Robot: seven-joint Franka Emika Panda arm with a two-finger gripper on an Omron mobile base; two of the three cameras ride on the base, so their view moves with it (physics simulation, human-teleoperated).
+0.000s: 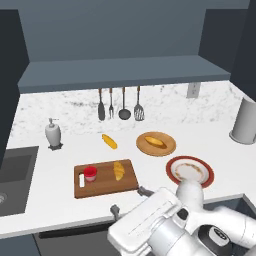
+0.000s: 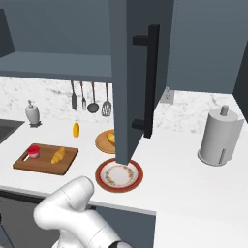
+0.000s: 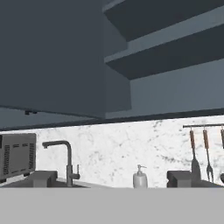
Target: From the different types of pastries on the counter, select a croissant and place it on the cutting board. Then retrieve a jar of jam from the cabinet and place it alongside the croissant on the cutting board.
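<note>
Croissant [image 1: 118,170] lies on the cutting board [image 1: 107,184], right of centre, in the left base view. Jar of jam [image 1: 90,173] stands on the same board toward its left end, near the croissant but apart from it, beside the white handle slot. Board sits on the counter [image 1: 60,200] near the front edge. Yellow roll [image 1: 109,141] lies on the bare counter behind the board; oval loaf [image 1: 154,142] rests on a round wooden plate [image 1: 168,147]. Red-rimmed plate [image 1: 190,171] to the right. Soap dispenser [image 1: 53,133] at left, by the sink [image 1: 15,175]. Gripper [image 1: 129,201] hovers low over the front edge of the counter, fingers spread, grasping nothing.

Right base view: croissant [image 2: 58,155] and jar [image 2: 33,151] on the board [image 2: 46,165]. An open cabinet door [image 2: 131,77] hangs in front of the wooden plate. Paper towel roll [image 2: 220,135] at right.

Hand view: fingertips apart, faucet [image 3: 65,159], soap dispenser [image 3: 140,177], cabinet shelves [image 3: 175,52] above.
</note>
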